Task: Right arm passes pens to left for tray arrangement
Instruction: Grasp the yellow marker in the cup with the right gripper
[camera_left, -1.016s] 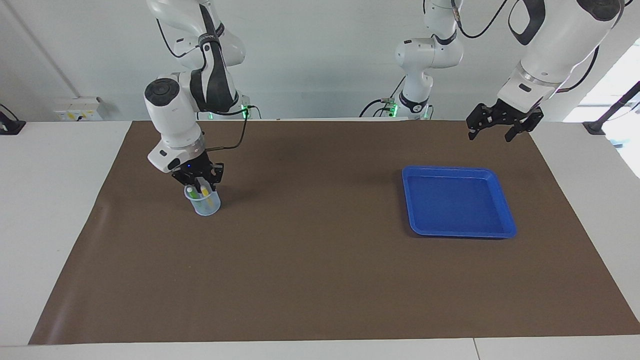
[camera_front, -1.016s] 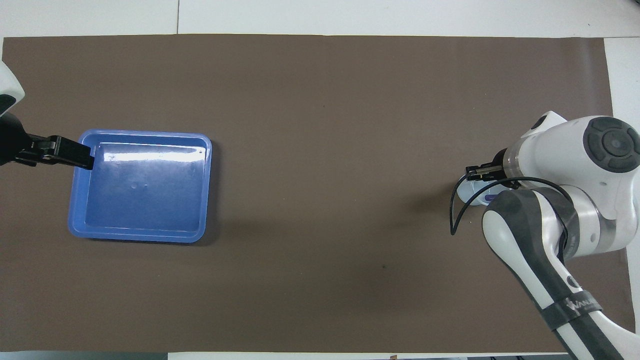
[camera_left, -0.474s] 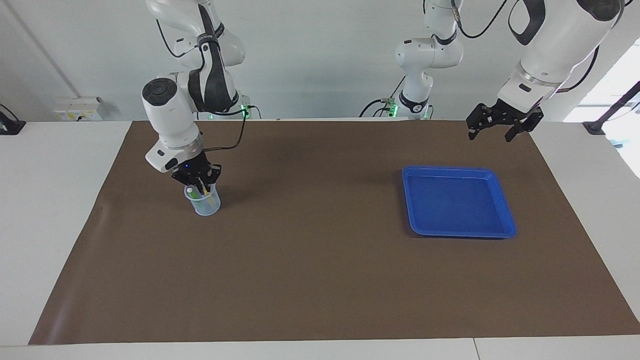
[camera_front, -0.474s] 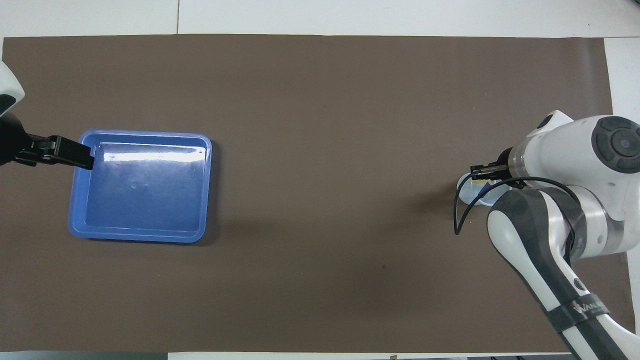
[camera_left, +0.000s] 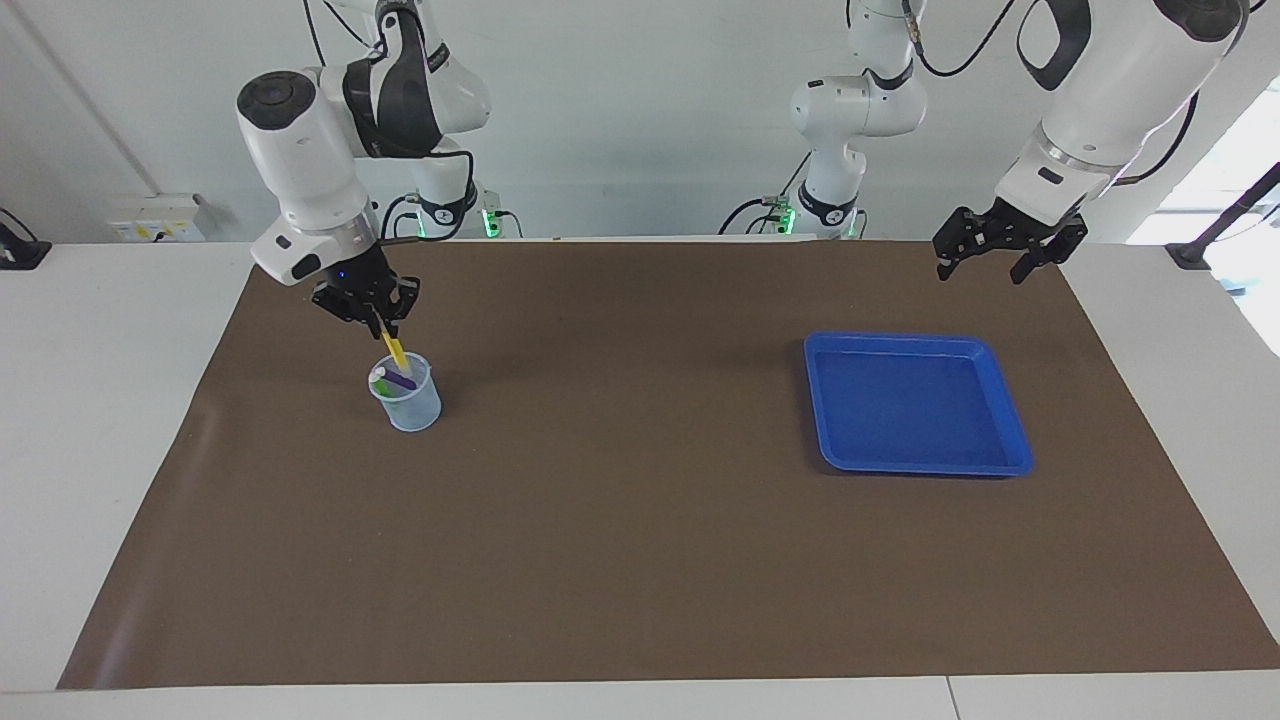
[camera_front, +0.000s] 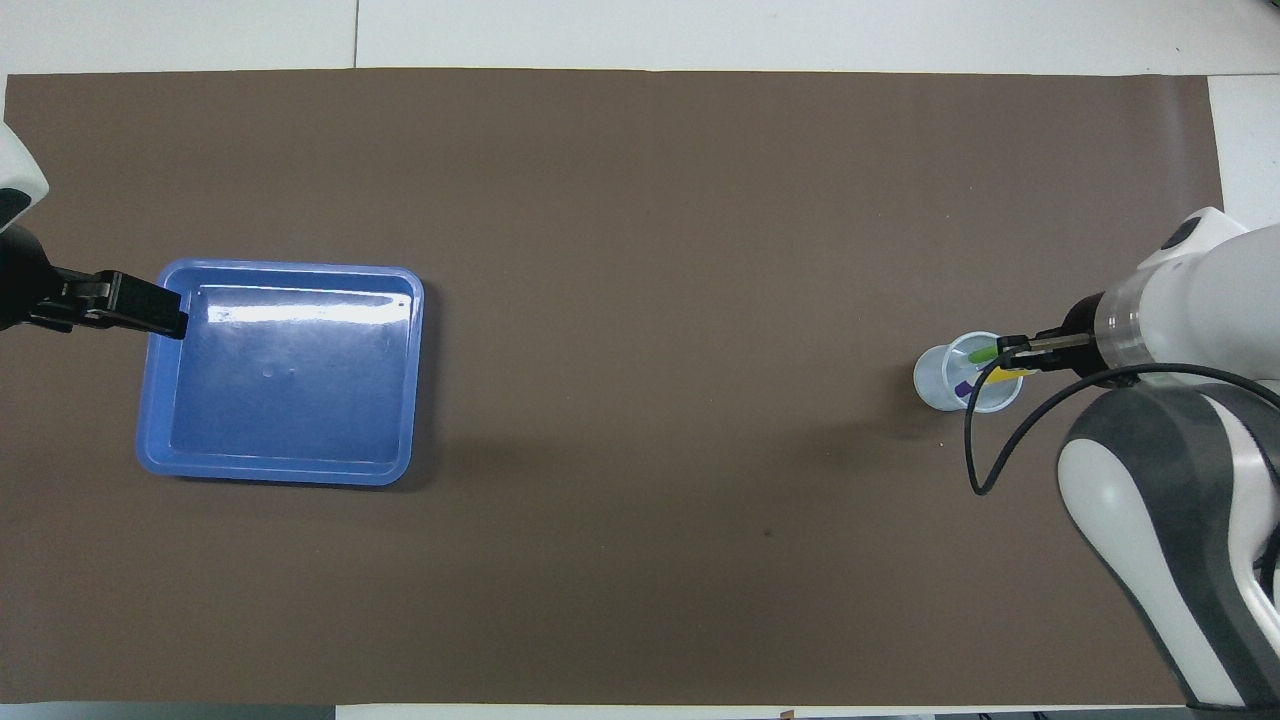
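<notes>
Right gripper (camera_left: 381, 322) risen, clamping slim yellow pen (camera_left: 396, 351) over cup (camera_left: 407, 402), left gripper (camera_left: 1002, 256) spread wide

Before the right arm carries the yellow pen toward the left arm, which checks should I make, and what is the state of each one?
1. Right gripper shut on the yellow pen: ok.
2. Pen's lower end out of the clear cup: not ok, it is at the rim.
3. Purple pen and green pen in the cup: ok.
4. Left gripper open, waiting above the mat near the blue tray: ok.
5. Tray holds no pens: ok.
</notes>
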